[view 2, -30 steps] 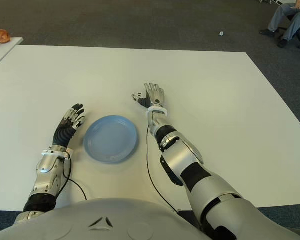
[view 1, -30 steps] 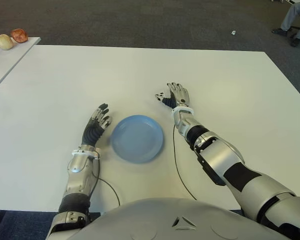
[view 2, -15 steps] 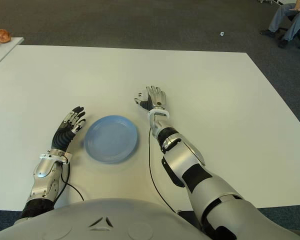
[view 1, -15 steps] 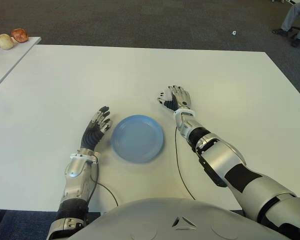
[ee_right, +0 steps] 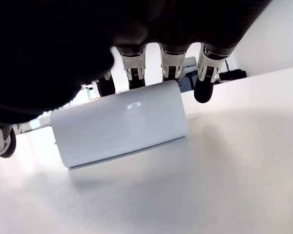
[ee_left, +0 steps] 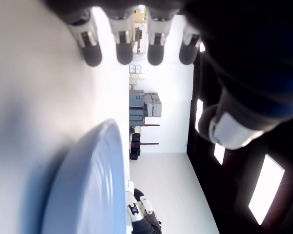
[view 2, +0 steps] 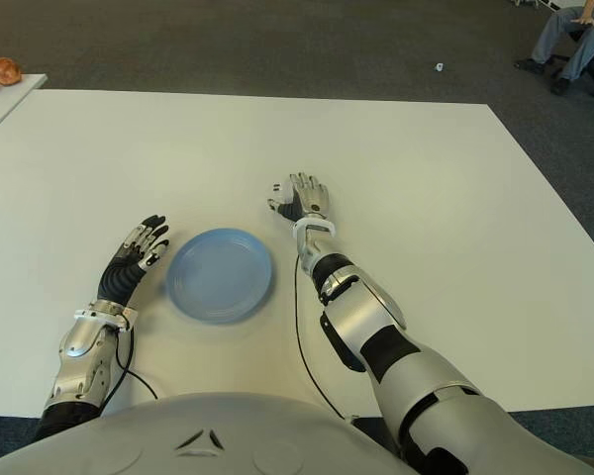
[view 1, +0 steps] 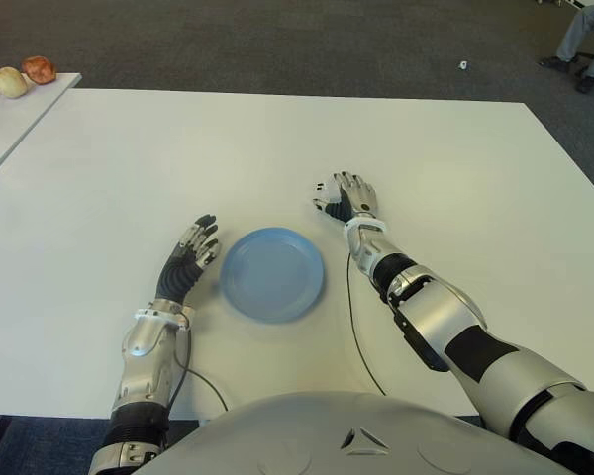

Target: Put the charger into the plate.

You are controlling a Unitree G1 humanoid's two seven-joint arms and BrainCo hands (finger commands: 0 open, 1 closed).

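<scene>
In the right wrist view, four segmented fingers (ee_right: 171, 63) with dark rounded tips are seen curved down behind and over a smooth, glossy white block with rounded edges, the charger (ee_right: 119, 124), which lies flat on the matte white table (ee_right: 195, 195); the fingers are arched around it but a closed grasp is not shown, and contact with its far face cannot be confirmed. In the eye views the right hand (view 1: 348, 196) is located just beyond and to the right of the plate (view 1: 273, 273), and the charger is only partly seen between the thumb and fingers, so its shape is disclosed only by the wrist camera. The plate is a round, shallow, matte blue dish with a low raised rim, and nothing is held in it. The left hand (view 1: 188, 259) is shown just left of the plate, with its black-and-silver fingers (ee_left: 123, 46) extended straight and spread, nothing being held; in the left wrist view the plate rim is seen edge-on close to the fingertips, apart from them. A thin dark cable (view 1: 354, 332) is laid across the table beside the right forearm, and another runs from the left wrist. Rounded objects (view 1: 25, 77) are set on a second white surface at the far left. A seated person's legs (view 2: 569, 38) are visible at the far right on the dark carpet.
</scene>
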